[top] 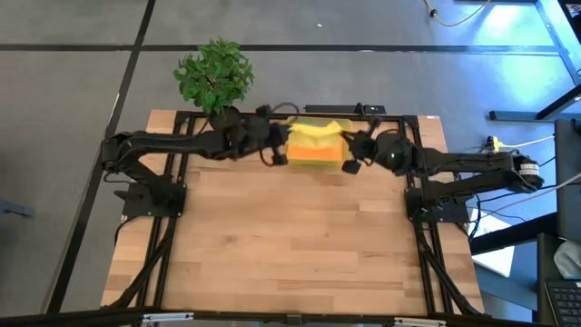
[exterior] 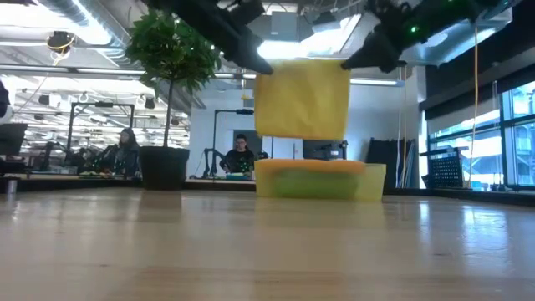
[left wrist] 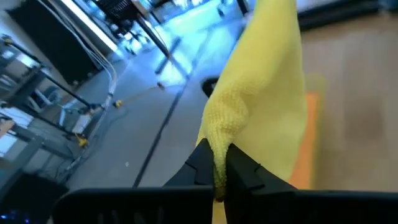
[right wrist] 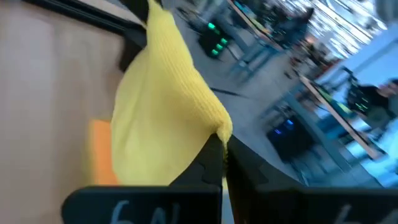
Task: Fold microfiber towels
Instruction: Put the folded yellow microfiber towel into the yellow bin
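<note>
At top centre of the high view, the left pincer [left wrist: 219, 177] and right pincer [right wrist: 217, 155] are each clamped on an upper corner of the yellow towel [exterior: 303, 99]. It hangs spread between them above the bin [exterior: 372, 182], which holds an orange towel [top: 310, 154], at the worktop's [top: 290, 236] far edge.

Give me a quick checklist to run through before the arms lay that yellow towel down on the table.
1. Left hand shut on a corner of the yellow towel: ok.
2. Right hand shut on the other top corner: ok.
3. Towel hanging free above the yellow bin, not snagged on it: ok.
4. Top edge level between the hands: ok in the low view.
5. Bare table in front of the bin for spreading: ok.
6. Orange towel staying in the bin: ok.
</note>
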Action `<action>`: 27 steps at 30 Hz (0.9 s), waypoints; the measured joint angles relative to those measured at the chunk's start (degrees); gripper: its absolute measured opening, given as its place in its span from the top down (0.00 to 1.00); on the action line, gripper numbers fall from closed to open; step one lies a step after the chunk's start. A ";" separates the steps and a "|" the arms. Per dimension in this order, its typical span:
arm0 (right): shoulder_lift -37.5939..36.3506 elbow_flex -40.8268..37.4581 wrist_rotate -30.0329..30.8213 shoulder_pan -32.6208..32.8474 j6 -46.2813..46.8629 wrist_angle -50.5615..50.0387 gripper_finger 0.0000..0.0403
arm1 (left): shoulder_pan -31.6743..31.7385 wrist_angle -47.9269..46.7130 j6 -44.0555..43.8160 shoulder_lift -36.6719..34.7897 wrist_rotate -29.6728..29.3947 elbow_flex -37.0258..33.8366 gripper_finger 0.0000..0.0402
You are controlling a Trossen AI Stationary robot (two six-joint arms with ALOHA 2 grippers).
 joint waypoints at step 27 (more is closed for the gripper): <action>11.73 0.13 -22.77 -33.13 -3.53 7.28 0.99 | 21.57 22.67 5.18 14.75 24.47 0.18 1.00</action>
